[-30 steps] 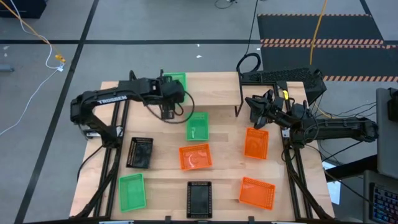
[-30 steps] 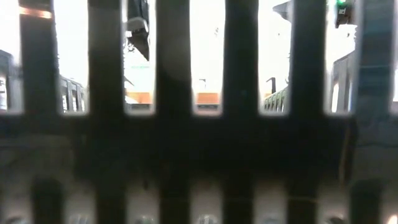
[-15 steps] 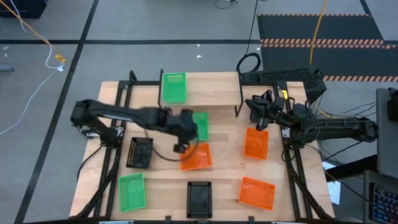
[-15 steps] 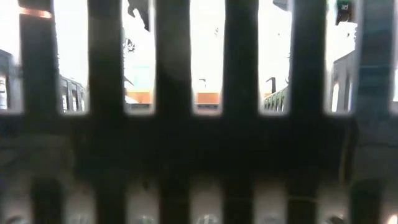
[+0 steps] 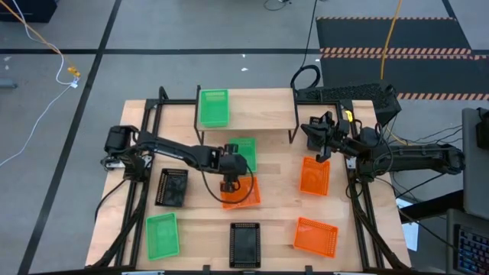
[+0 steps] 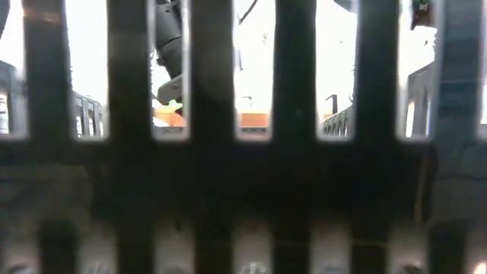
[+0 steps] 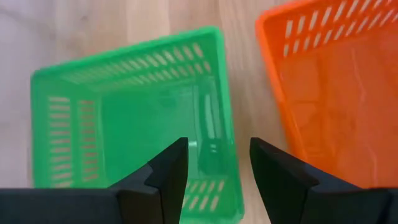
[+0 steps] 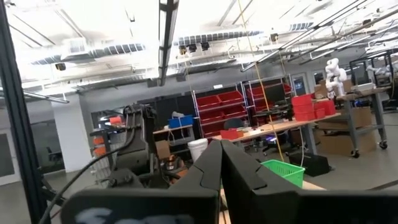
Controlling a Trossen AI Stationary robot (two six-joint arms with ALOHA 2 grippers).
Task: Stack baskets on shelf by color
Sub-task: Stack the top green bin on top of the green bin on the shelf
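Observation:
One green basket (image 5: 214,107) rests with its bottom on the shelf (image 5: 260,107) at the table's far side. A second green basket (image 5: 246,153) lies on the table next to an orange basket (image 5: 243,195). My left gripper (image 5: 229,177) is open and points down over them. In the left wrist view my left gripper (image 7: 217,168) stands astride the green basket's wall (image 7: 227,124) that faces the orange basket (image 7: 336,87); I see no touch. My right gripper (image 5: 315,136) is shut and empty, in the air by the shelf's right end.
On the table lie a black basket (image 5: 172,187), a green basket (image 5: 162,233), a black basket (image 5: 244,244) and two orange baskets (image 5: 315,176) (image 5: 315,235). A dark perforated wall (image 6: 243,175) blocks most of the low view. The shelf top is bare to the right of its green basket.
My left gripper has left the green basket on the shelf and gone toward the table's near edge and to the right. It has come down over the green basket in the table's middle. The shelf's green basket now shows whole on the plank.

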